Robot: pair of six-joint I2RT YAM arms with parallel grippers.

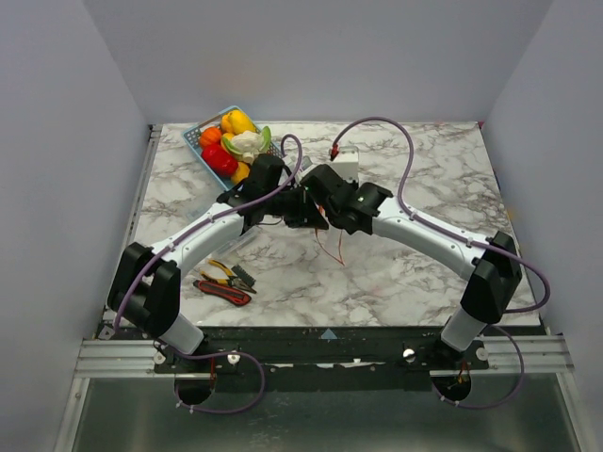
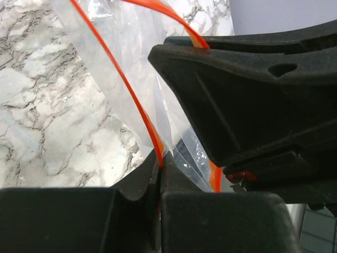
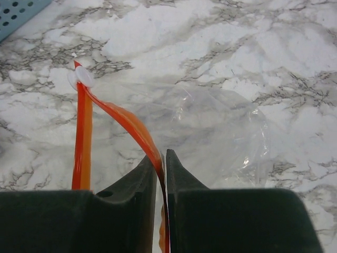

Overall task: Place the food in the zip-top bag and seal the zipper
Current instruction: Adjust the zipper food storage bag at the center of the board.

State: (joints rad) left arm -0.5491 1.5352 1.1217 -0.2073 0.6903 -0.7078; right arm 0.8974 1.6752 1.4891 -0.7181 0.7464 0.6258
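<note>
zipper (image 3: pixel 82 142) orange-red | zip-top bag (image 3: pixel 221 132) clear | table (image 3: pixel 237 42) white marble (grey veins) | basket (image 3: pixel 16 13) blue

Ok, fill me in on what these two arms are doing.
Both arms are working on the zip-top bag at mid-table. The left gripper and the right gripper are each shut on its orange-red zipper, whose two strips stand apart, so the mouth is open. The bag looks empty; the food sits in the blue basket at the far left corner. Nothing is bagged or sealed yet.
</note>
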